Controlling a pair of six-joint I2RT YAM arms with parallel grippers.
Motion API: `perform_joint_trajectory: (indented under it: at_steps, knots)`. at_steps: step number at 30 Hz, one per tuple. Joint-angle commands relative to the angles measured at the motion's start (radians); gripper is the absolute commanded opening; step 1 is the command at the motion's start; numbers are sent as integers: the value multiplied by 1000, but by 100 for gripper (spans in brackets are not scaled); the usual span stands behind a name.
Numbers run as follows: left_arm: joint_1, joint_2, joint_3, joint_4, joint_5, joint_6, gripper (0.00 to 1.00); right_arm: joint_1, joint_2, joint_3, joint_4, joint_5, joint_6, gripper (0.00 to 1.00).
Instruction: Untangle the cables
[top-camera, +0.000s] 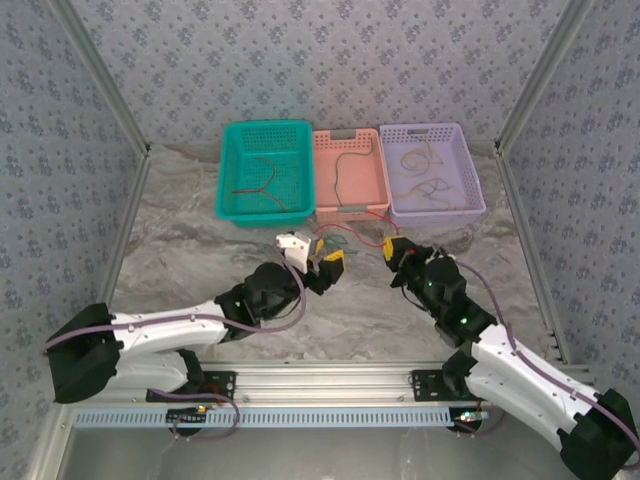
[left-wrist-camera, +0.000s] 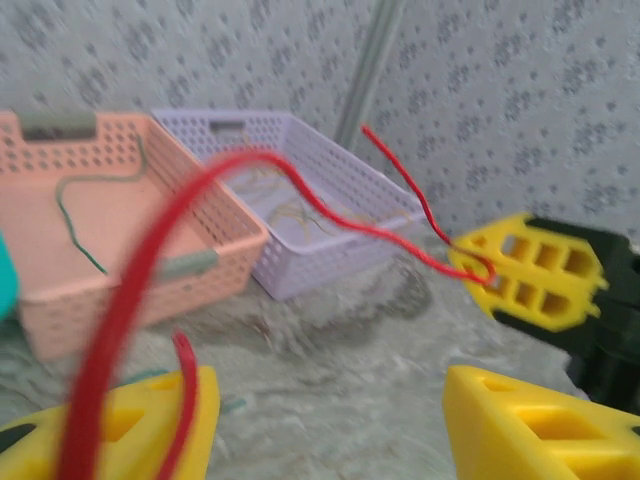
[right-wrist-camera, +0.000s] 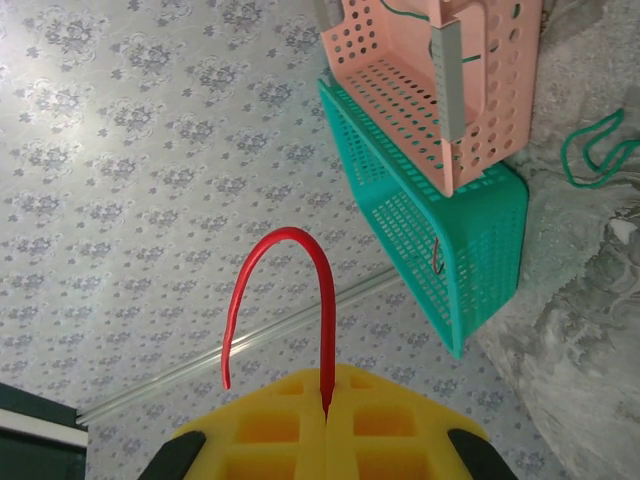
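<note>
Pinching the red cable (right-wrist-camera: 328, 330) above the desk (top-camera: 180, 250).
The right hand (right-wrist-camera: 326, 385) clamps near its end to keep it lifted; the left hand (left-wrist-camera: 330, 420) is spread, cable draped across it.

teal basket (top-camera: 228, 175), pink basket (top-camera: 319, 172), purple basket (top-camera: 471, 172): matt perforated plastic. red cable (left-wrist-camera: 130, 290): smooth, glossy sheath. right gripper (right-wrist-camera: 326, 415) fingers (right-wrist-camera: 260, 440): matt moulded plastic. table (top-camera: 190, 250): smooth, marbled.

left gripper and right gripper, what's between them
In the top view, the red cable spans from the left gripper to the right gripper, over a green cable on the table.
</note>
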Motion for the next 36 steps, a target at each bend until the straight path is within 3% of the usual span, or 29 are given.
perform_joint_trajectory:
  at_steps: [1, 4, 9, 12, 14, 18, 25, 29, 36]
  knots:
    - [-1, 11, 5, 158, -77, 87, 60, 12, -20, 39, -37, 45, 23, 0]
    - [-1, 14, 12, 158, -68, 87, 52, 12, -31, 39, -50, 52, 24, 0]
    - [7, -9, 12, 113, -69, 67, 15, 13, -41, 32, -55, 61, 27, 0]
    - [8, -23, 13, 68, -53, 55, 1, 11, -45, 35, -48, 77, 21, 0]
    - [10, -33, 19, 14, -30, 43, 0, -4, -45, 48, -38, 78, -5, 0]
    - [11, -51, 54, -149, 140, 34, 0, -72, -45, 137, -70, 66, -174, 0]
    - [1, -97, 65, -389, 405, 12, 0, -327, 16, 359, -46, -103, -556, 0]
    - [-7, -80, 105, -516, 517, 38, 0, -448, 152, 470, 90, -304, -668, 0]
    - [-52, 83, 230, -635, 695, 78, 0, -465, 362, 555, 376, -434, -734, 0]
